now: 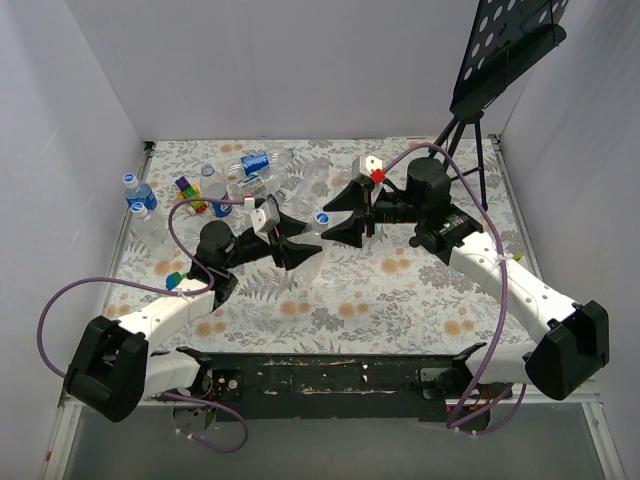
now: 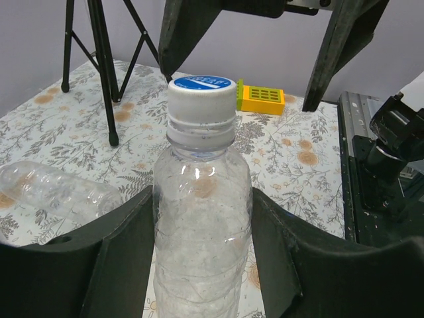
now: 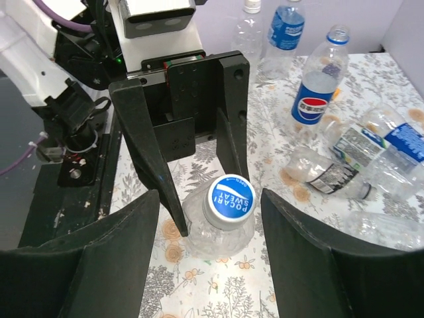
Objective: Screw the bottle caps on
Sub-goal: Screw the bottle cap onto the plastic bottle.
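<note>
A clear label-less bottle (image 1: 312, 250) is held upright above the table's middle with a blue-and-white cap (image 1: 322, 218) sitting on its neck. My left gripper (image 1: 298, 248) is shut on the bottle's body; the left wrist view shows the bottle (image 2: 202, 225) pinched between both fingers (image 2: 126, 245), with the cap (image 2: 202, 89) above. My right gripper (image 1: 347, 213) is open and straddles the cap from the right. In the right wrist view the cap (image 3: 231, 201) lies between my right fingers (image 3: 126, 252), with a gap on each side. The left gripper's fingers (image 3: 147, 142) flank the bottle (image 3: 205, 240).
Several other bottles (image 1: 250, 170) lie and stand at the back left, some capped in blue (image 1: 135, 190). A Pepsi bottle (image 3: 317, 93) stands nearby. Small coloured toys (image 1: 188, 192) sit among them. A yellow block (image 2: 262, 98) and a black tripod stand (image 1: 470, 130) are at the right.
</note>
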Action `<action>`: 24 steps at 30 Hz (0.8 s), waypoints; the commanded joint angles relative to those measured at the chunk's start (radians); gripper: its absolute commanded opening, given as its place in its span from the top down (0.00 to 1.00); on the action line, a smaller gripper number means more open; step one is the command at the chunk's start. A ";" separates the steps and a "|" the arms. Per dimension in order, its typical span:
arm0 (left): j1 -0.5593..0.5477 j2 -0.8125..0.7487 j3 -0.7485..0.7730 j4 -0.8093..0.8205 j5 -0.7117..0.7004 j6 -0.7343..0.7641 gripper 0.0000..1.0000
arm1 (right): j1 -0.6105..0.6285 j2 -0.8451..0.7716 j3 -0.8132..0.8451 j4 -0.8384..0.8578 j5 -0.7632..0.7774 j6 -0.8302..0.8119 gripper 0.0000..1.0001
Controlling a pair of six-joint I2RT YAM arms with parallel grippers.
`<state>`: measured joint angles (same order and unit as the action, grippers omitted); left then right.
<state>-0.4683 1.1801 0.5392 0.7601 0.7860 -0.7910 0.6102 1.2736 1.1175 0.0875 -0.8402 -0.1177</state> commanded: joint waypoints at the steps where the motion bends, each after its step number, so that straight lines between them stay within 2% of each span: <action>1: -0.006 -0.013 0.015 0.002 0.032 0.013 1.00 | 0.002 0.027 0.044 0.101 -0.114 0.042 0.30; 6: -0.006 -0.023 0.004 0.016 0.009 0.006 1.00 | 0.002 0.036 0.033 0.101 -0.137 0.047 0.30; 19: -0.006 -0.065 -0.028 0.015 -0.209 -0.011 1.00 | 0.005 -0.085 -0.146 0.141 -0.125 0.110 0.31; 24: -0.004 -0.062 -0.027 -0.013 -0.263 -0.010 1.00 | 0.049 -0.128 -0.182 0.172 -0.174 0.155 0.32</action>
<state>-0.4980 1.1393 0.5022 0.7540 0.7155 -0.7940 0.6044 1.1995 0.9585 0.2398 -0.8852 -0.0307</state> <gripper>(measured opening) 0.519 0.689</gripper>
